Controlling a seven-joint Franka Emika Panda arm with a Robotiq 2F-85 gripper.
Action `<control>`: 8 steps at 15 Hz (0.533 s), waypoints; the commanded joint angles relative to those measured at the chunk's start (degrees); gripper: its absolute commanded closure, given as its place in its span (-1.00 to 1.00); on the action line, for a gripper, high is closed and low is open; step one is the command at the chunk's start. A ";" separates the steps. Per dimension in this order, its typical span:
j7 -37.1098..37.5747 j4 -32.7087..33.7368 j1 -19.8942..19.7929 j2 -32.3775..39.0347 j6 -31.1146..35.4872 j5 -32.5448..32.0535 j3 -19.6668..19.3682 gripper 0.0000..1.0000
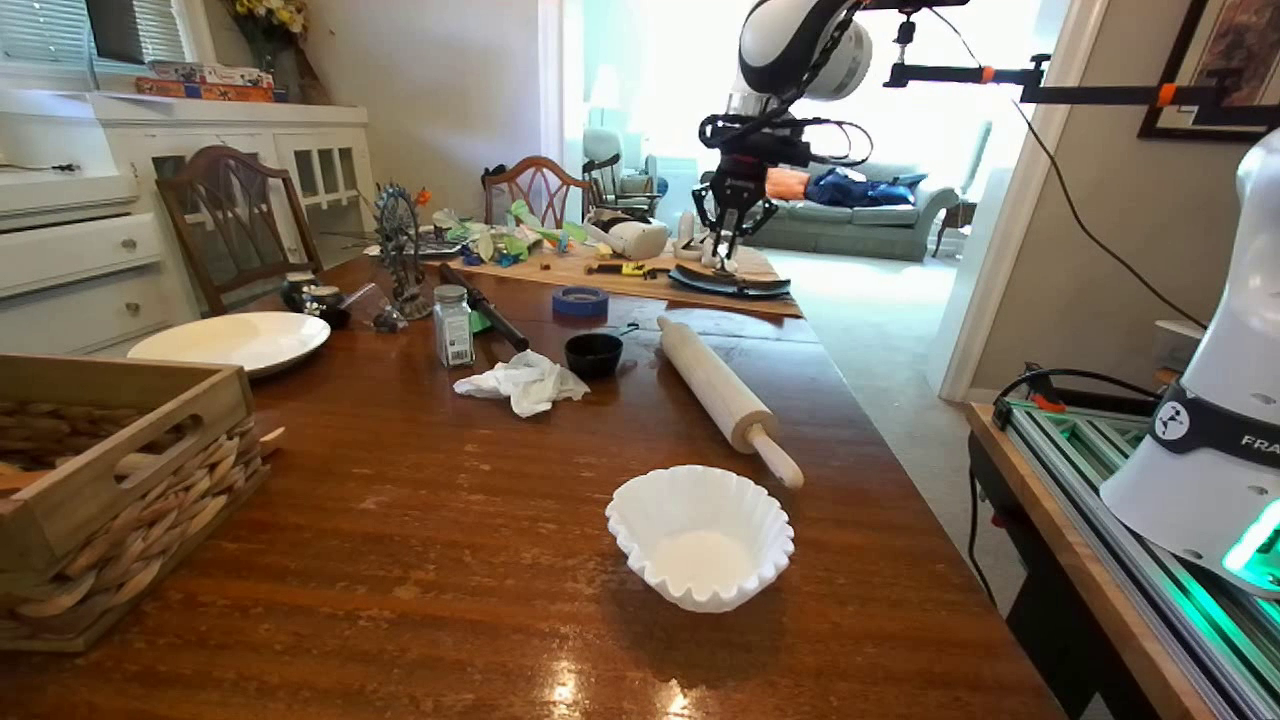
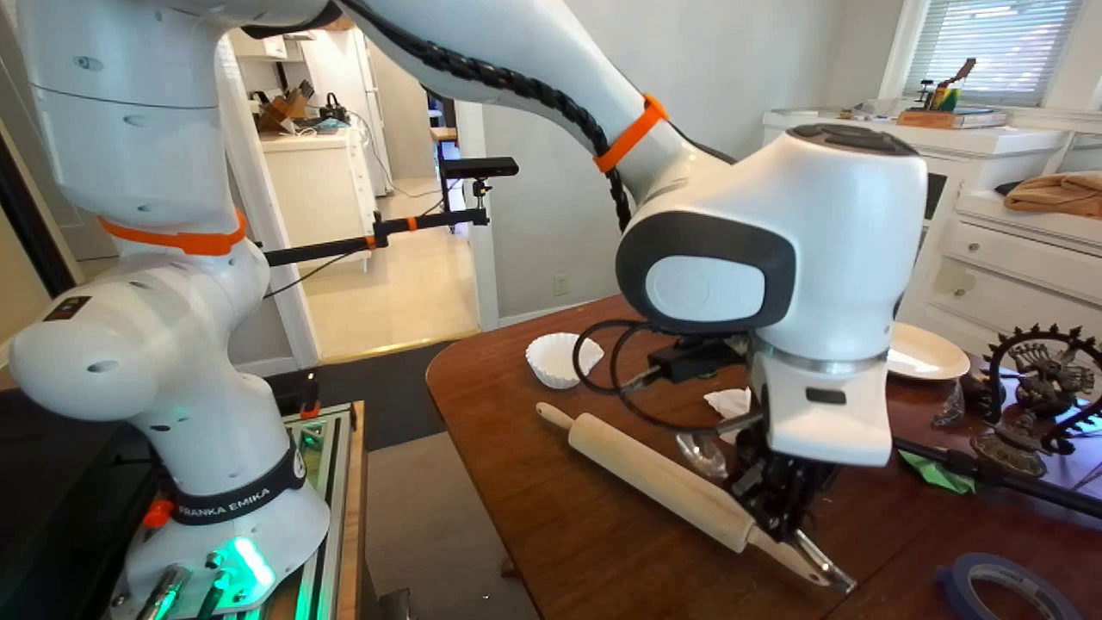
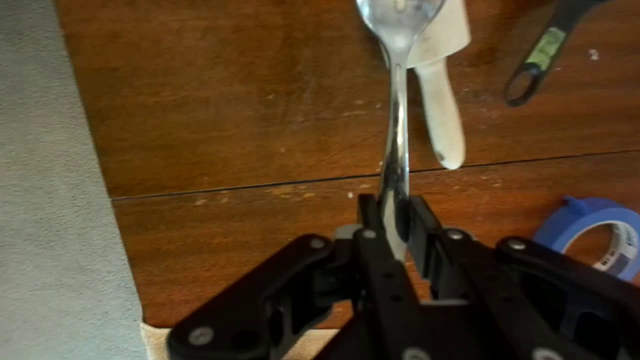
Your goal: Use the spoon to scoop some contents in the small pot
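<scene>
The gripper (image 3: 392, 220) has its fingers narrow, pinching the spoon (image 3: 398, 100) near the tail of its handle, likely so the scooping end sticks well out and can dip without the fingers entering the pot (image 1: 594, 357). In the wrist view the spoon overlaps the rolling pin (image 3: 441, 107), hiding part of it. The pot stands upright on the table (image 1: 450, 520), well apart from the spoon; in an exterior view it is left of the rolling pin, just right of the crumpled tissue (image 1: 525, 382) and nearer than the blue tape (image 1: 580, 302), its mouth upward, which should let a spoon in from above. The wrist view cuts off the spoon's tip, so any load cannot be told; a dark handle (image 3: 547, 48) there is probably the pot's, its cup out of frame. What the pot holds is too dark to make out, and in an exterior view the arm (image 2: 826, 250) seems to hide the pot.
</scene>
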 commanded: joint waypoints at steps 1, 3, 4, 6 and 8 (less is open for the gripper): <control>12.17 1.58 2.41 0.80 6.04 0.46 2.95 0.91; 20.08 1.99 4.40 2.47 12.70 -2.69 3.52 0.91; 23.48 1.87 5.56 3.49 16.52 -5.26 3.28 0.91; 30.01 2.10 8.20 5.88 21.76 -12.06 1.27 0.91; 35.09 2.60 11.09 8.22 25.08 -18.25 -1.75 0.91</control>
